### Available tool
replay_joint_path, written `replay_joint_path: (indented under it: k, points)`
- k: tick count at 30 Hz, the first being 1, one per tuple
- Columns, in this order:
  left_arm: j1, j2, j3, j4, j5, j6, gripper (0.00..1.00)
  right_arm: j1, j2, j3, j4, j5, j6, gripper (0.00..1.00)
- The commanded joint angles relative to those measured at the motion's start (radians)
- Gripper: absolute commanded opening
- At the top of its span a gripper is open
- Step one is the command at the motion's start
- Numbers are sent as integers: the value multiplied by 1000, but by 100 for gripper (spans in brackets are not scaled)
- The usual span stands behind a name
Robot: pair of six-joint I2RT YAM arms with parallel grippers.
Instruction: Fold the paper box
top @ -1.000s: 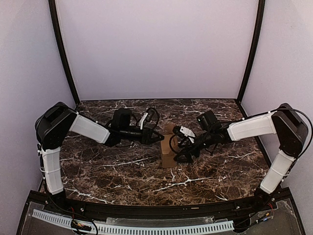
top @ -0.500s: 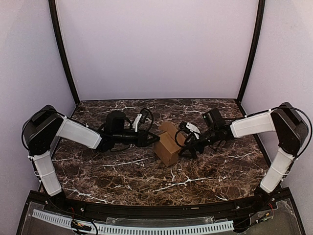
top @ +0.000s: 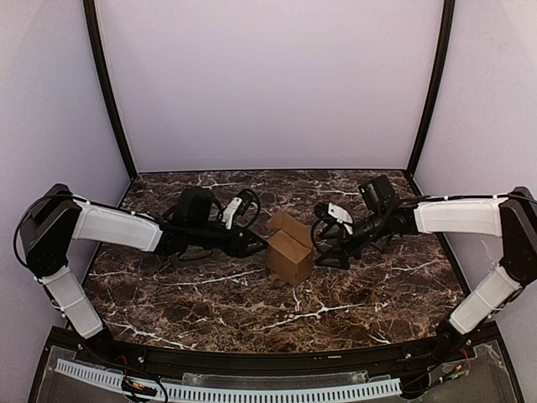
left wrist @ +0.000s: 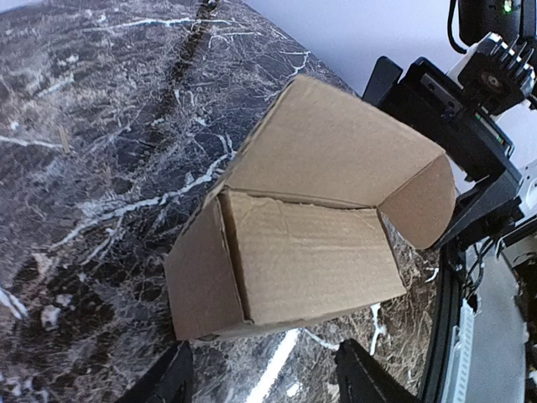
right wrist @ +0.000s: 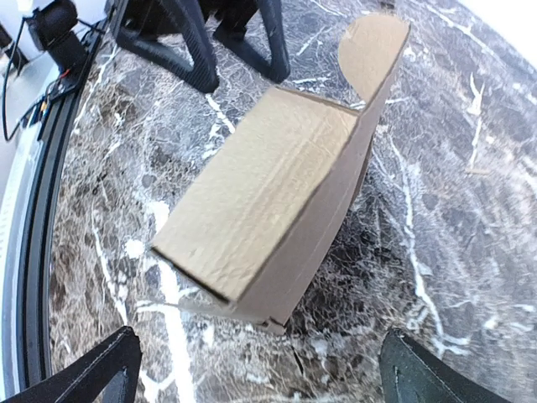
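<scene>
One paper box [top: 289, 252], flanked by two: left gripper [left wrist: 262, 361], right gripper [right wrist: 260, 357]

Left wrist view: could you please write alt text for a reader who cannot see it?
A partly folded brown paper box sits on a dark marble table, one rounded flap open. The left fingers show below it, spread open; the right fingers stand behind.

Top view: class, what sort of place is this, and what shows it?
Probably a robot lab test cell: plain walls framed by black posts, a marbled table, and a left arm and right arm mounted at its near edge, flanking a cardboard box.
</scene>
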Motion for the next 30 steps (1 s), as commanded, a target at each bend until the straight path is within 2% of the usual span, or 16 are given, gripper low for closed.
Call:
replay_joint_path:
  k: [1,3,6,10,14,18,22,26,30]
  points:
    - [-4,-147,22,-206,-87,144,62,-5,-151,10,-138,61,-145,99]
    - [-1,-162,55,-267,-130,203,63,-13,-211,22,-126,89,-155,99]
    - [11,-119,132,-304,-146,232,64,-38,-205,80,-110,61,-85,99]
    - [12,-36,256,-357,-140,253,59,-53,-138,197,-250,-33,-212,98]
    - [12,-3,323,-376,-154,243,49,-52,-81,289,-382,33,-329,84]
    - [12,17,352,-391,-122,239,42,-45,-85,274,-412,36,-433,78]
    - [11,57,399,-460,-77,249,41,-26,-85,252,-427,60,-484,74]
    - [0,75,426,-476,-71,249,42,5,-65,239,-400,102,-458,69]
    - [-8,94,455,-489,-88,237,38,29,-37,231,-341,125,-402,64]
